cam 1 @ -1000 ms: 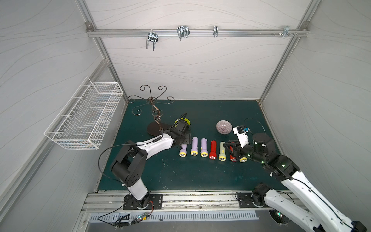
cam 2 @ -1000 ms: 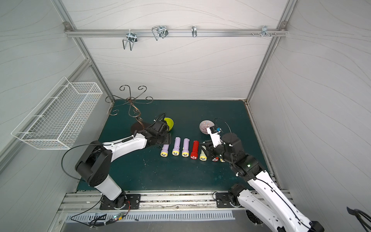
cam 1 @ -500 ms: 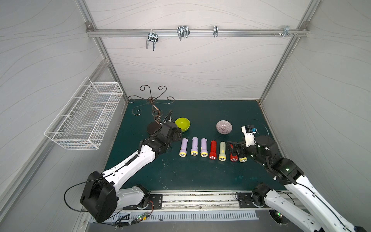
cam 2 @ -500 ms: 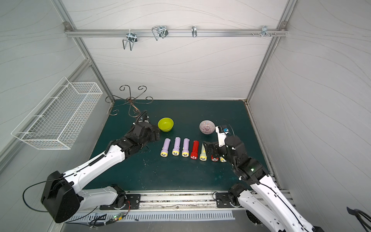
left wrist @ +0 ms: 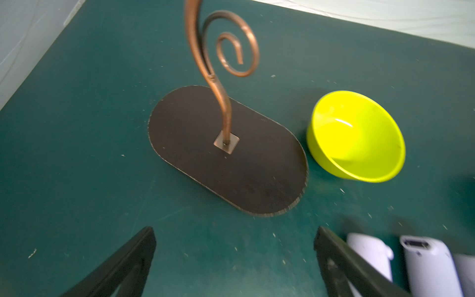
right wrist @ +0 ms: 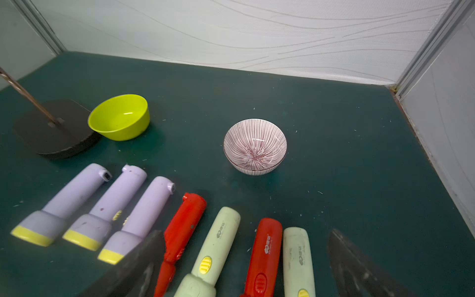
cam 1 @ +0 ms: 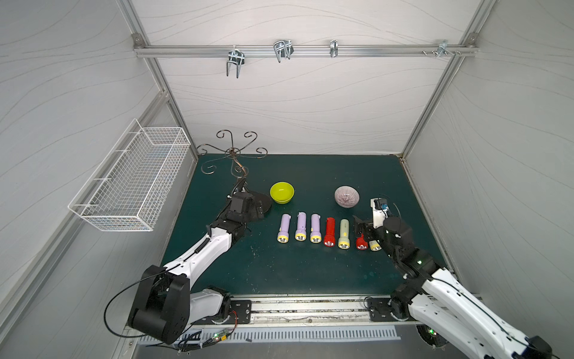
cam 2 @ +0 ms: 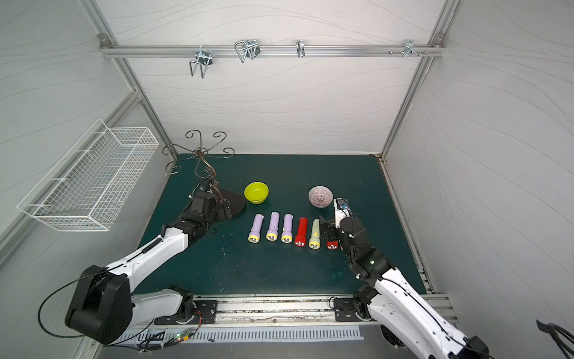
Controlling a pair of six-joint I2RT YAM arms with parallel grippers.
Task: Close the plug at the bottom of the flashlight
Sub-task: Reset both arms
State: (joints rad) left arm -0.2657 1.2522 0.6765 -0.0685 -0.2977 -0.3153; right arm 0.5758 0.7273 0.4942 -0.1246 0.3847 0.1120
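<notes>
Several flashlights lie in a row on the green mat, heads toward the front: three lilac ones (cam 1: 300, 227), a red one (cam 1: 330, 231), a pale green one (cam 1: 343, 233), another red one (cam 1: 361, 242) and another pale green one (cam 1: 375, 245). My left gripper (left wrist: 235, 232) is open over bare mat beside the stand's base, left of the lilac flashlights' tail ends (left wrist: 424, 257). My right gripper (right wrist: 245, 235) is open above the right end of the row. Its fingers straddle the red (right wrist: 264, 252) and pale green (right wrist: 218, 239) flashlights and hold nothing. One lilac tail shows a small dark socket (right wrist: 106, 176).
A copper scroll stand on a dark oval base (left wrist: 226, 159) stands at the back left, with a yellow-green bowl (cam 1: 281, 192) next to it. A striped bowl (cam 1: 347, 196) sits behind the right gripper. A wire basket (cam 1: 130, 183) hangs on the left wall.
The left arm has stretched out and drawn its gripper away from the lilac flashlights toward the stand base, opening fully. The right gripper has opened wide and shifted slightly right.
</notes>
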